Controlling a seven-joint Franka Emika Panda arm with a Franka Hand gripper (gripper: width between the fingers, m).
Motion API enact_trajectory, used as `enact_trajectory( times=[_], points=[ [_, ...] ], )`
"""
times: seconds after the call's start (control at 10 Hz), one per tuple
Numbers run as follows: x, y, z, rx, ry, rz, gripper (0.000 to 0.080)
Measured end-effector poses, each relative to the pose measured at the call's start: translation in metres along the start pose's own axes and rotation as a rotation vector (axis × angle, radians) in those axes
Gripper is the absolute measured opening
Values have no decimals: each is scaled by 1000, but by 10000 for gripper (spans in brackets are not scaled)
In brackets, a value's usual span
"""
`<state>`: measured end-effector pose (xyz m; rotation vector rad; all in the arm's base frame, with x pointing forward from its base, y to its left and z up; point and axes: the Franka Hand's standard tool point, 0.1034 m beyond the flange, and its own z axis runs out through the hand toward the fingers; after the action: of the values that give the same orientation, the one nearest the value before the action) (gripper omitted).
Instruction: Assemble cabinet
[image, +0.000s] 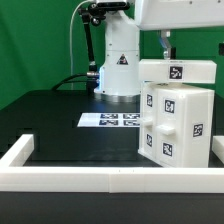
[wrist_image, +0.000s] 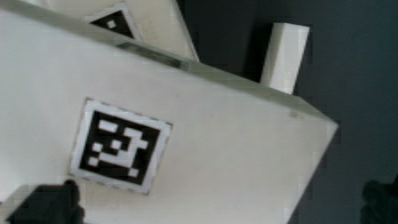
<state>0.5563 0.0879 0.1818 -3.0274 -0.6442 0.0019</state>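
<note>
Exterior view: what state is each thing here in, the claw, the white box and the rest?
gripper: open, fingers wide apart, holding nothing, above the cabinet.
cabinet: standing upright on the table, not gripped.
marker board: lying flat on the table.
white border frame: lying low along the table's edge.

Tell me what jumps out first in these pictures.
The white cabinet dominates the exterior view's right, boxy and dotted with black-and-white tags; one tag shows large in the wrist view. The tool hangs open above it, and the marker board lies flat on the black table beside it.
</note>
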Motion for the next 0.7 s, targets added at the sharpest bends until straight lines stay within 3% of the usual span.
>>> enact_trajectory(
  times=[0.7],
  points=[
    [-3,4,3,-13,-17,-664,797]
  ],
)
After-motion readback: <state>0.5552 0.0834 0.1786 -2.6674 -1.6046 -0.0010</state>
